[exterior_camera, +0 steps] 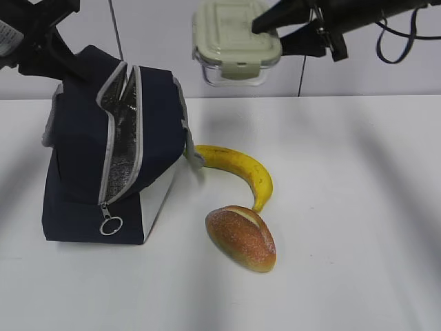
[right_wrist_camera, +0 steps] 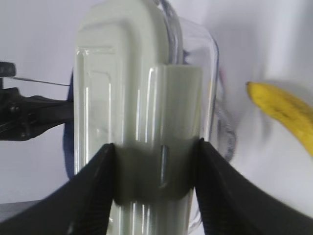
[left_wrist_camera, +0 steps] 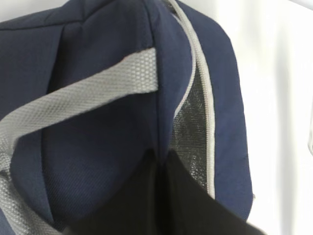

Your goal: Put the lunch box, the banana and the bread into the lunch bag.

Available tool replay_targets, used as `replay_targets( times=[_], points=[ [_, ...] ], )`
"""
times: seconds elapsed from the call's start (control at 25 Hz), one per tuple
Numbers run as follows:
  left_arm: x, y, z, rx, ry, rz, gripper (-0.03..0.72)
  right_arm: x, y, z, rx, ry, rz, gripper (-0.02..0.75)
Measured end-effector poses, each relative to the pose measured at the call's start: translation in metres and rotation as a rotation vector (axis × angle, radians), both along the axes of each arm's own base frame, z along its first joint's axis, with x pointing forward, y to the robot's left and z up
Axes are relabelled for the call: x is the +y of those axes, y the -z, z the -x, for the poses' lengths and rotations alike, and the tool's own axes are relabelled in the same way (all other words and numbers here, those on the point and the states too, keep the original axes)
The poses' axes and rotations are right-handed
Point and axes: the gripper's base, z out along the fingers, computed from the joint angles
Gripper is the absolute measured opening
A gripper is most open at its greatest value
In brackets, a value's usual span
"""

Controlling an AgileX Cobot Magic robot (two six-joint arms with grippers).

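Observation:
The navy lunch bag (exterior_camera: 83, 158) stands at the left of the white table, its zipper undone and silver lining showing. My left gripper (exterior_camera: 63, 72) is shut on the fabric at the bag's top edge beside the opening (left_wrist_camera: 161, 155); the bag (left_wrist_camera: 98, 147) fills the left wrist view. My right gripper (exterior_camera: 270, 38) is shut on the lunch box (exterior_camera: 231, 34), held in the air behind and to the right of the bag. In the right wrist view the jaws (right_wrist_camera: 155, 147) clamp across the green lid (right_wrist_camera: 132, 98). The banana (exterior_camera: 241, 169) and the bread (exterior_camera: 241, 238) lie on the table beside the bag.
A grey webbing handle (left_wrist_camera: 73, 103) crosses the bag's side, and the zipper's ring pull (exterior_camera: 110, 225) hangs at the front lower corner. The banana's tip (right_wrist_camera: 283, 110) shows right of the lunch box. The white table (exterior_camera: 358, 207) extends to the right.

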Motion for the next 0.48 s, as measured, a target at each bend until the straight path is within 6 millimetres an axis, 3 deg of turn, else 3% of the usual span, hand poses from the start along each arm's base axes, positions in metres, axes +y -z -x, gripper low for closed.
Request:
replay_targets(
  times=[0.24,0.48],
  points=[
    [-0.002,-0.001,0.0,0.001,-0.004,0.029,-0.003,0.056,-0.029,0.013,-0.036,-0.124,-0.025,0.349],
    [-0.002,-0.001,0.0,0.0,-0.005,0.03,-0.003,0.089,-0.021,0.027,-0.018,-0.224,0.064,0.349]
  ],
)
